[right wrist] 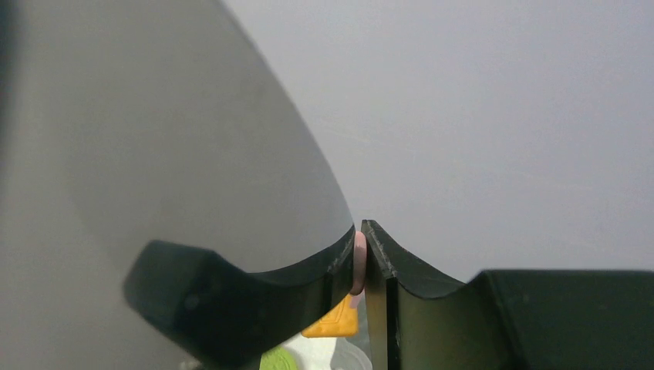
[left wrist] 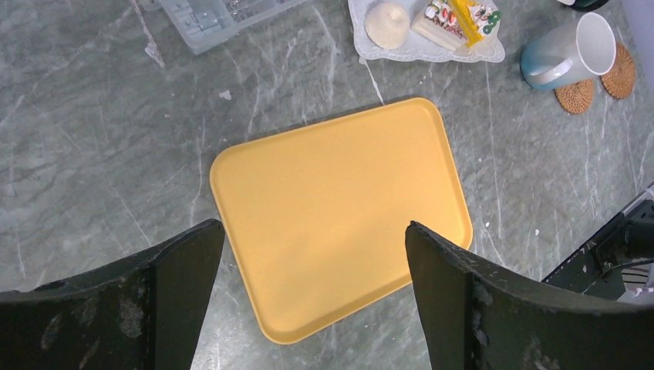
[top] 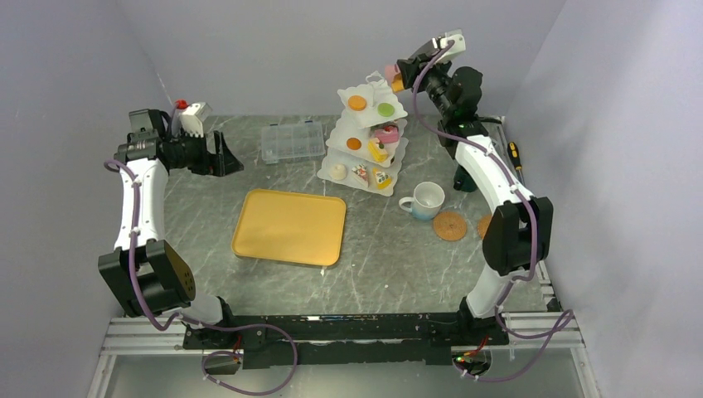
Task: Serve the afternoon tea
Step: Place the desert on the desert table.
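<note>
The white three-tier stand [top: 341,135] stands at the back centre with several toy pastries on it: an orange biscuit [top: 357,103], a green biscuit [top: 385,109] and a pink donut [top: 385,133]. My right gripper [top: 398,76] is raised just above and right of the top tier, shut on a pink and orange pastry [top: 391,77]. In the right wrist view the pastry [right wrist: 358,262] sits pinched between the fingers of the right gripper [right wrist: 360,239]. My left gripper [top: 228,157] is open and empty at the back left. In the left wrist view the left gripper [left wrist: 315,231] hangs above the table. A white mug [top: 429,199] lies beside two cork coasters [top: 449,225].
A yellow tray [top: 290,225] lies in the middle, below the left gripper in the left wrist view [left wrist: 339,208]. A clear compartment box [top: 292,141] sits at the back, left of the stand. A screwdriver [top: 514,153] lies at the far right edge. Grey walls enclose the table.
</note>
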Tool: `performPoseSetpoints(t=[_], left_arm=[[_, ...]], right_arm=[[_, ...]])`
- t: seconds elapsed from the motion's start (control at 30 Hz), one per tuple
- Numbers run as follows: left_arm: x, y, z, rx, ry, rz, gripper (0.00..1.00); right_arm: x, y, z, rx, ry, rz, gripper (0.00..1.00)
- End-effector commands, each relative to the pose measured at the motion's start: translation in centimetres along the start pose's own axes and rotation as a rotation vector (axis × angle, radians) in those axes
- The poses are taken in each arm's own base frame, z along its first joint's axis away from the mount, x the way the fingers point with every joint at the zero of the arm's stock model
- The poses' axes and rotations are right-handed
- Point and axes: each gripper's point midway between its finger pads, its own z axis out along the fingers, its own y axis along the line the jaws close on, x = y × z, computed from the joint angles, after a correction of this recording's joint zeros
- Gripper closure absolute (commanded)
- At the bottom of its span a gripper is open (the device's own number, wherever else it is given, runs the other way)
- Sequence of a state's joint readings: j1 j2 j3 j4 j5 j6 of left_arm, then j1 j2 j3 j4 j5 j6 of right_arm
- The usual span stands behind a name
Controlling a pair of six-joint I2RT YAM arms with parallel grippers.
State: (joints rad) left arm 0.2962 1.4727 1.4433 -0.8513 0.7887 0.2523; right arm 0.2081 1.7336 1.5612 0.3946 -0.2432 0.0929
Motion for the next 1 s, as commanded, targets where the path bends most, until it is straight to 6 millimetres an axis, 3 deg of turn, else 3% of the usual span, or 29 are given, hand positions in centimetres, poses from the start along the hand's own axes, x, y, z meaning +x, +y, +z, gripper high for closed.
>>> performPoseSetpoints(t=[0.0, 0.33, 0.5, 0.77, 0.87, 0.97], left_arm=[[0.5, 0.0, 0.3, 0.010, 0.007, 0.034, 0.06], [1.3, 0.7, 0.7, -0.004, 0.026, 0.038, 0.06], [1.3, 0.7, 0.8, -0.003, 0.026, 0.038, 0.06], [1.2, 0.7, 0.9, 0.002, 0.023, 0.033, 0.06], [1.0, 0.6, 0.7, -0.002, 0.017, 0.039, 0.06], [0.7, 0.6, 0.5, -0.008, 0.012, 0.051, 0.06]], right_arm=[[-5.4, 1.7, 1.2, -0.074, -0.158, 0.013, 0.56], [-3.1, 3.2, 3.0, -0.123, -0.119, 0.037, 0.50], [-2.9, 3.3, 3.2, -0.126, -0.113, 0.030, 0.46], [-4.0, 3.5, 2.1, -0.125, -0.127, 0.005, 0.37], [-4.3, 3.4, 1.4, -0.108, -0.133, -0.007, 0.40], [-6.8, 2.7, -0.2, -0.057, -0.183, -0.050, 0.41]])
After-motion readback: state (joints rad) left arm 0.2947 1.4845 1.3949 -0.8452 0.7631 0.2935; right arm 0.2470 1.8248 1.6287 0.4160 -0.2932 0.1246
